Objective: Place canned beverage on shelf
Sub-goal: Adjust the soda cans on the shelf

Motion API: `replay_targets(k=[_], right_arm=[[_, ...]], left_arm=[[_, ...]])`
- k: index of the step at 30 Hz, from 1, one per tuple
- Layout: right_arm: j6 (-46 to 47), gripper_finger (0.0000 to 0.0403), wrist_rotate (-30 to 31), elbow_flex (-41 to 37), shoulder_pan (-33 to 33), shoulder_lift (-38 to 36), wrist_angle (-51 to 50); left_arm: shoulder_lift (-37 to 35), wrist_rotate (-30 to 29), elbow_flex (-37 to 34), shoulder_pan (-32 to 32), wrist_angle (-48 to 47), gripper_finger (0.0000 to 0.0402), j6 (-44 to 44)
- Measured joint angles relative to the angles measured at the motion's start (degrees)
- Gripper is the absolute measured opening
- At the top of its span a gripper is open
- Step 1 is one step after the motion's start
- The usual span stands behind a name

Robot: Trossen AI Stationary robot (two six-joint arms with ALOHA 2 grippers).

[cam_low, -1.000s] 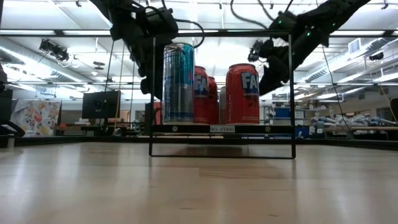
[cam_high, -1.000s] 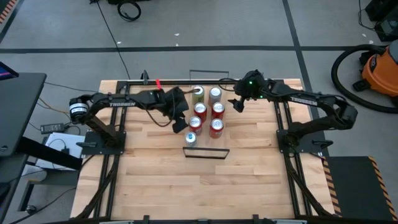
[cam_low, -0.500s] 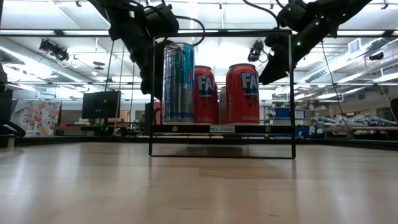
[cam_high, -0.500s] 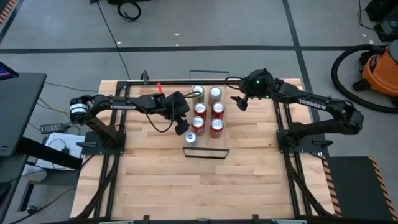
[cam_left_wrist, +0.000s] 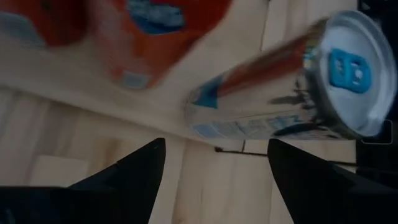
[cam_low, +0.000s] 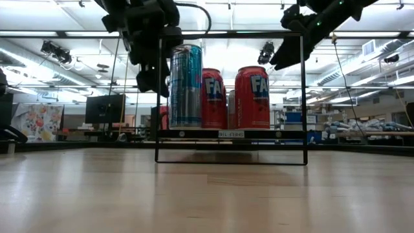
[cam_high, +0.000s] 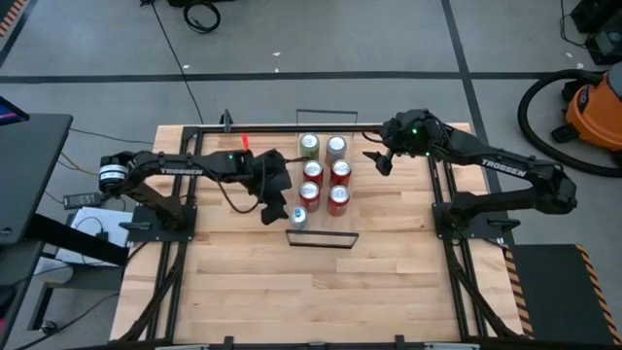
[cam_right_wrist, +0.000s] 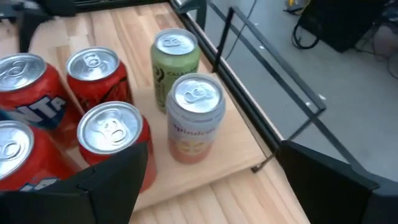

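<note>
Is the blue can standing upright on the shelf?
Upright: the blue can stands vertical on the shelf, its lid facing up.

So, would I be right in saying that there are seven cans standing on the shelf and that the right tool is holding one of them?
Not quite: the right tool holds nothing. The high view shows it open beside the shelf, clear of the seven cans.

The floor [cam_high: 321, 58] was grey with dark lines. An orange vacuum [cam_high: 595, 109] stood in one corner. Long lights [cam_low: 58, 48] shone on the ceiling, and a dark screen [cam_low: 103, 109] stood far back.
</note>
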Motion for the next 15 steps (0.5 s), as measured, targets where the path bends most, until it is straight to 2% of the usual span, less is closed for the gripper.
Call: replay_targets(k=[2,7,15], right_arm=[[0.8,0.0374,0.4,0.0,0.3,-0.1,-0.1],[2.6,0.0374,0.4,0.0,1.6,0.0,-0.3],[3.9,0.0374,1.8,0.0,4.4,0.0,-0.1]], left_arm=[[0.8,-0.5,0.1,-1.2,0.6,0.0293,-0.1],[1.0,-7.4,0.0,-3.4,0.9,0.0293,-0.2],[1.0,-8.0,0.0,-3.5,1.6,0.0293,0.0]])
